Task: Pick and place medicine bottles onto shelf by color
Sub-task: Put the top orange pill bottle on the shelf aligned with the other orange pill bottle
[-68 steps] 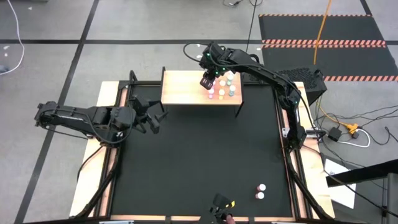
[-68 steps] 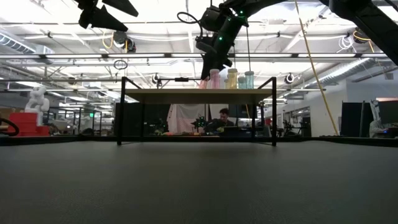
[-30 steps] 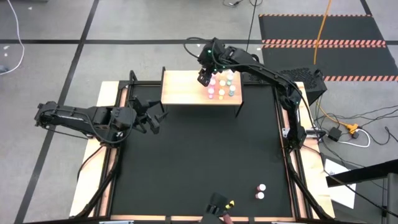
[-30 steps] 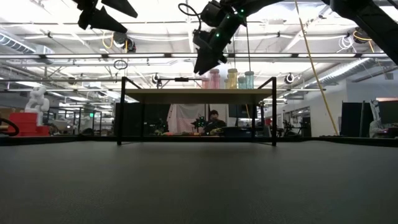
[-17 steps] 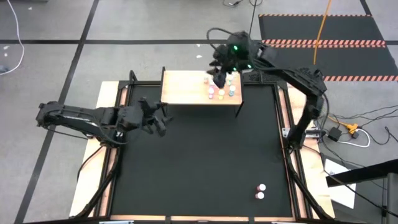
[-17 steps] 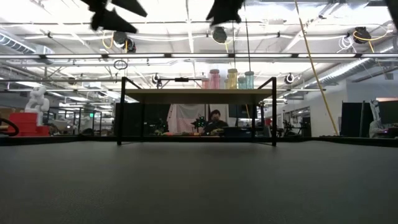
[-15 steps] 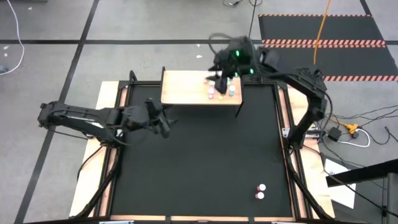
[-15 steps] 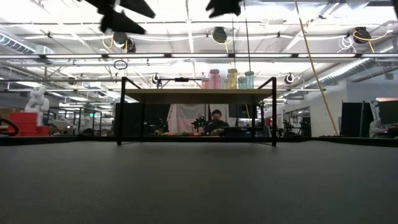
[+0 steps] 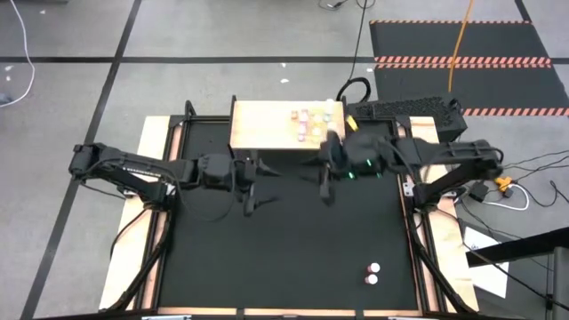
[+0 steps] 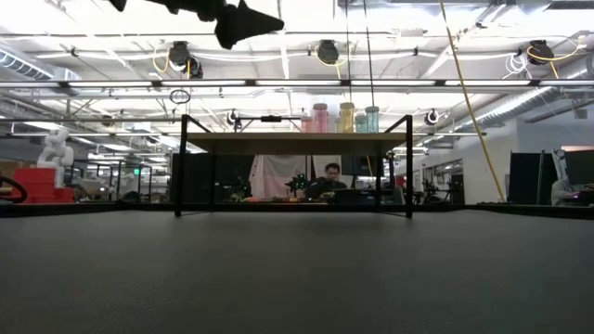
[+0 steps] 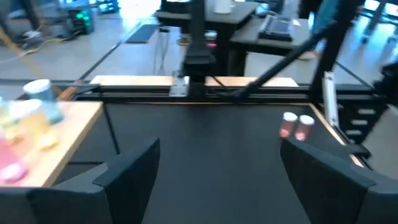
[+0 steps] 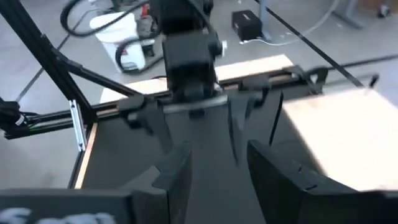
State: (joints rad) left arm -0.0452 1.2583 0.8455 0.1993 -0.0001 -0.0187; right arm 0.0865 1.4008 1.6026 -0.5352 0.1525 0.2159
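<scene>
Two pink white-capped bottles (image 9: pixel 372 273) sit side by side at the near right edge of my black mat (image 9: pixel 284 258). Mid-mat, my left gripper (image 9: pixel 256 182) hangs with fingers spread wide and empty, my right gripper (image 9: pixel 325 182) partly open and empty too. Further back, the tan shelf (image 9: pixel 262 129) (thin black legs) holds the other tiny bottles (image 9: pixel 313 124): pink, yellow, teal, clustered at its right end.

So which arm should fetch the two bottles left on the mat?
Probably right: the right gripper, open, hangs nearer the two white-capped pink bottles by the black mat's right side; the left gripper is farther.
</scene>
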